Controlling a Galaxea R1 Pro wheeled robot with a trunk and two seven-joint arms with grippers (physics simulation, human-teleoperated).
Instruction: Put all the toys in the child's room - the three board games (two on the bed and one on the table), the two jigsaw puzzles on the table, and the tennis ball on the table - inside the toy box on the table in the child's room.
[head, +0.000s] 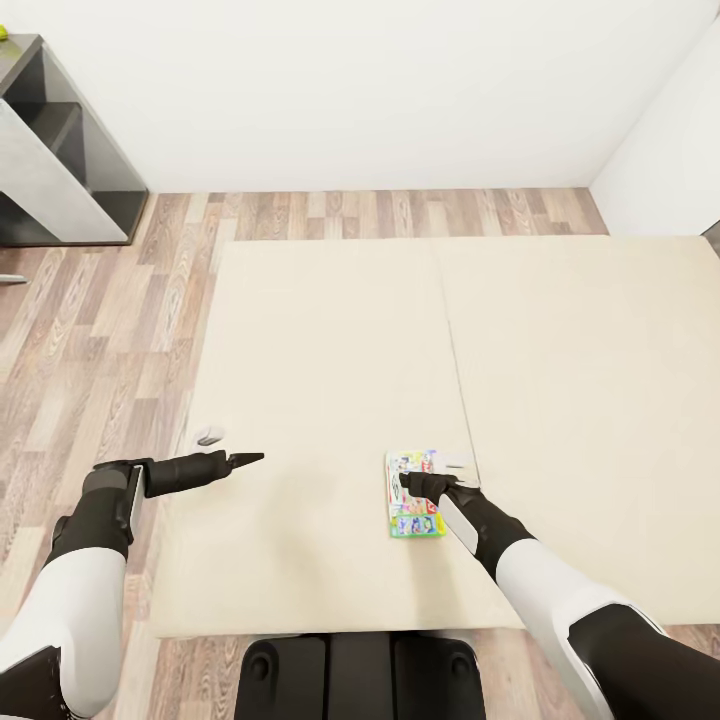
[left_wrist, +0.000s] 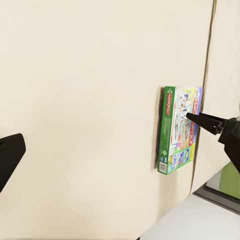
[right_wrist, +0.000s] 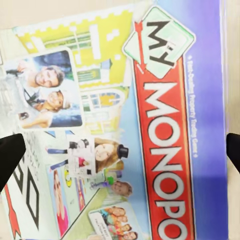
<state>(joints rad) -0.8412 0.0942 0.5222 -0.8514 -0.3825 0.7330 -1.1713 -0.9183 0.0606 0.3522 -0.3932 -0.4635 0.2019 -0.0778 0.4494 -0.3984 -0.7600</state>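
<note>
Scene: A two-armed robot leans over the beige mattress of the bed (head: 330, 350), wood-plank floor on either side and a white wall behind.
Board game: A flat "My Monopoly" box (head: 414, 494) lies face up on the mattress near the robot's edge of it, just beside the seam between the two mattress halves. Its green side faces the left wrist camera (left_wrist: 177, 130); the right wrist camera looks straight onto the red title banner and printed photos (right_wrist: 120, 130).
Right gripper: The right gripper (head: 412, 486) hangs directly over the box, its dark fingertips (right_wrist: 11, 155) spread wide at opposite margins of the lid. Whether they touch the box cannot be told.
Left gripper: The left gripper (head: 245, 459) points across bare mattress toward the game, well apart from it and holding nothing; its finger spacing cannot be judged.
Containers: A dark grey open shelf unit (head: 55, 150) stands against the wall at far left, its visible compartments bare.
</note>
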